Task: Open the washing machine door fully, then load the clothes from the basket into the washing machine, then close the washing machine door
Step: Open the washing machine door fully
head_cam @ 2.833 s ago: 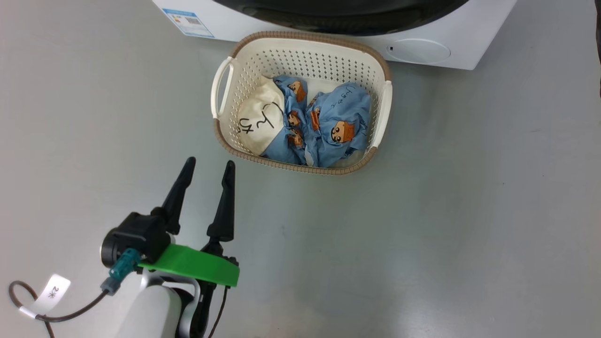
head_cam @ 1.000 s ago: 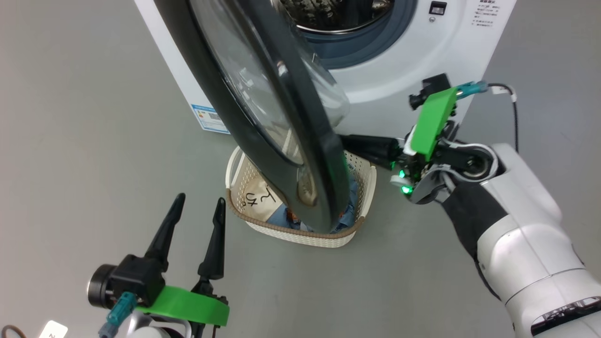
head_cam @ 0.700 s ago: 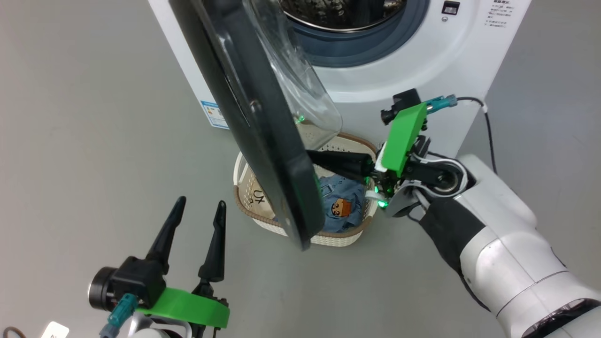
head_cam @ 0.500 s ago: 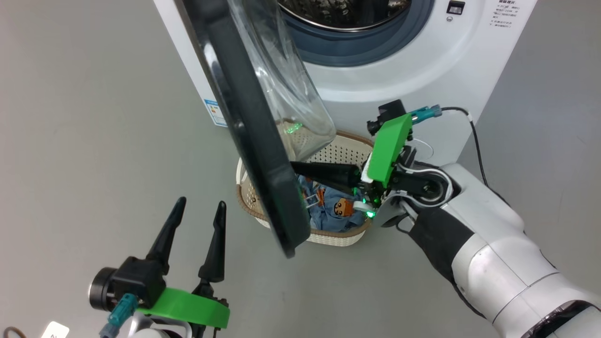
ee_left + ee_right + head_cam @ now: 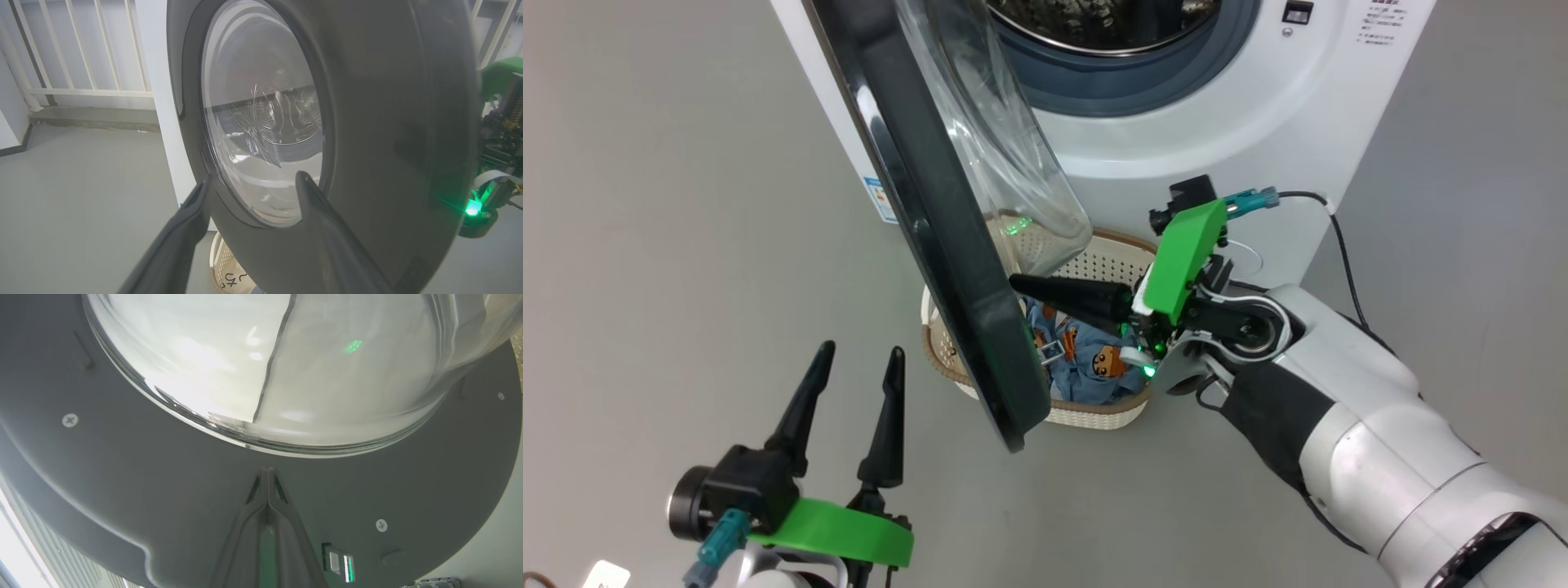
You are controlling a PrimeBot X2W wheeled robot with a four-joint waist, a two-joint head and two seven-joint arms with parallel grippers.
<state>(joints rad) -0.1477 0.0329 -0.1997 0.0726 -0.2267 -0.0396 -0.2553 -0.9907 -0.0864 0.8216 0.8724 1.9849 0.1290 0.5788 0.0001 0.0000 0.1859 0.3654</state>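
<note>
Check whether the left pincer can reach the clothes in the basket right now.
Probably not directly. The partly open washing machine door stands between the open left pincer and the basket, overhanging its left side; the clothes lie beyond it.

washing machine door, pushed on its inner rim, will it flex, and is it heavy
Probably stiff: the washing machine door shows no bend by the shut right gripper. Likely heavy, given the bulging glass. Its smooth face may let fingers slide.
</note>
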